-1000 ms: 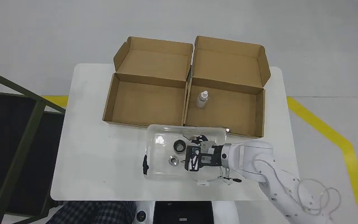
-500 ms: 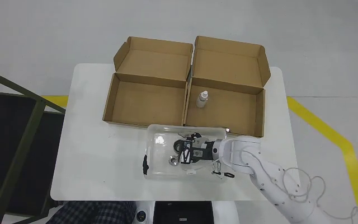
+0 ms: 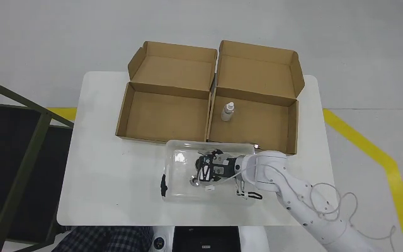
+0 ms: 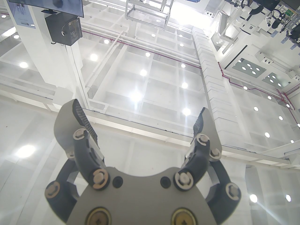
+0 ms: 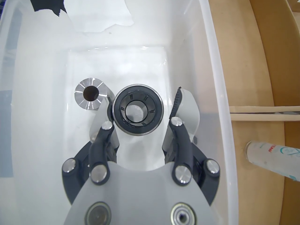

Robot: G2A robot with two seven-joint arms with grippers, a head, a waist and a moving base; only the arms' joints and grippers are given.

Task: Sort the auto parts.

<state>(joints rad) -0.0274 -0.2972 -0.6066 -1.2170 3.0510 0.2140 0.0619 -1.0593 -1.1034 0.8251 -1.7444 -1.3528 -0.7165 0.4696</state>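
Note:
A clear plastic bin (image 3: 178,148) sits at the table's front. In the right wrist view a black ring-shaped bearing (image 5: 137,110) lies on the bin (image 5: 212,54) floor, with a silver slotted collet (image 5: 90,94) right beside it. My right gripper (image 5: 143,107) is down inside the bin, open, with its fingers on either side of the bearing. One finger touches the bearing's rim and the other stands a little apart. From above, the right gripper (image 3: 206,171) covers the bearing. My left gripper (image 4: 140,112) points up at a ceiling, open and holding nothing.
Two open cardboard boxes stand behind the bin, the left box (image 3: 162,117) bare inside. The right box (image 3: 267,129) holds a small white bottle (image 3: 227,111), also seen as a bottle (image 5: 273,159) past the bin wall. Torn black and white tape (image 5: 77,5) clings to the bin's far end.
My right gripper has slid left inside the bin, from its right half to the bearing near the middle, and now straddles the bearing.

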